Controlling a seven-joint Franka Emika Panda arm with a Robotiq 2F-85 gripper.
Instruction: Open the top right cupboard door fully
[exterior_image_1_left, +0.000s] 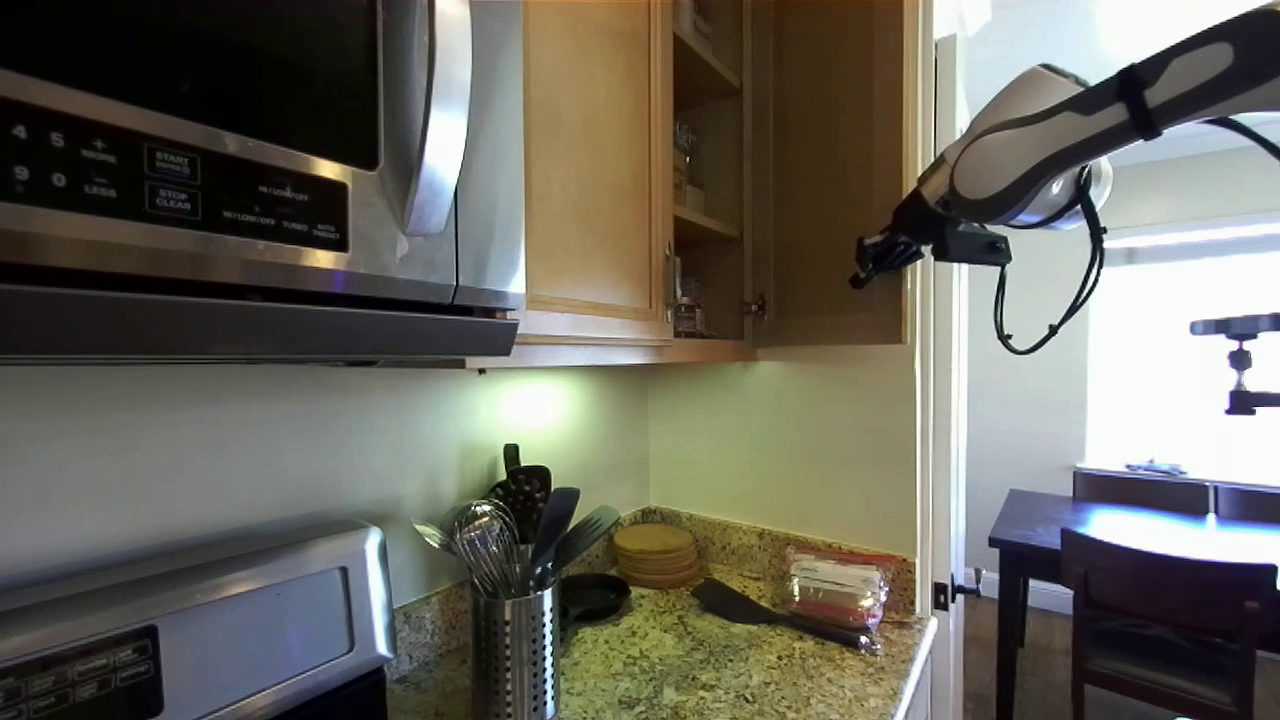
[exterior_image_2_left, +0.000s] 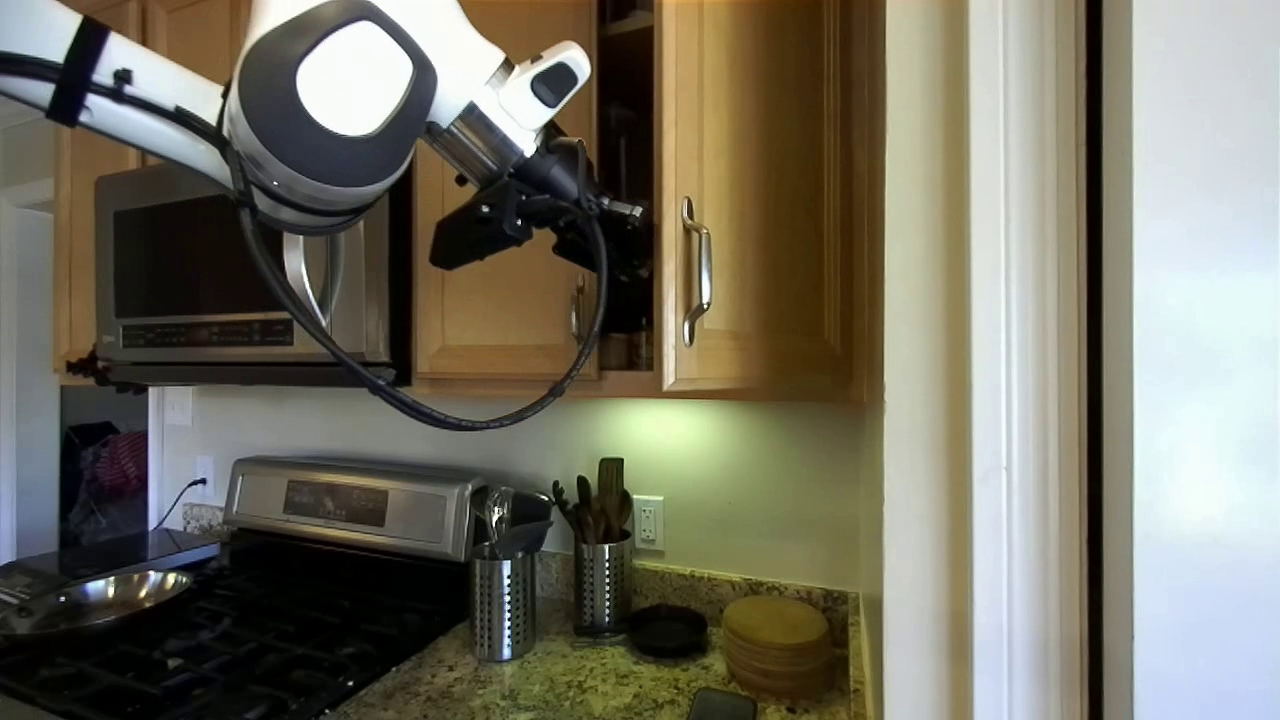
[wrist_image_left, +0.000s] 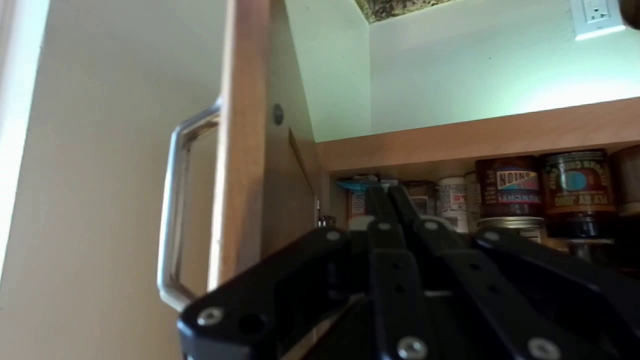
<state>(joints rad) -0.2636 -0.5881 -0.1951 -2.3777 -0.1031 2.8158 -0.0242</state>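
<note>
The top right cupboard door (exterior_image_1_left: 840, 170) is light maple and stands swung well out from the cupboard. Its outer face (exterior_image_2_left: 770, 200) and silver bar handle (exterior_image_2_left: 697, 272) show in an exterior view. In the wrist view, which is upside down, the door (wrist_image_left: 287, 200) and its handle (wrist_image_left: 172, 210) are left of the jaws. My gripper (wrist_image_left: 390, 192) is shut, with nothing visible between the fingers. It is on the door's inner side, facing the open cupboard, off the handle. It shows in both exterior views (exterior_image_1_left: 865, 272) (exterior_image_2_left: 632, 245). Contact with the door cannot be made out.
The neighbouring door (exterior_image_1_left: 600, 160) is shut, beside the microwave (exterior_image_1_left: 250, 230). Jars (wrist_image_left: 512, 185) stand on the cupboard shelf. A wall and door frame (exterior_image_2_left: 925, 400) rise beside the open door. Utensil holders (exterior_image_1_left: 515, 650) and round wooden boards (exterior_image_2_left: 778, 650) stand on the counter below.
</note>
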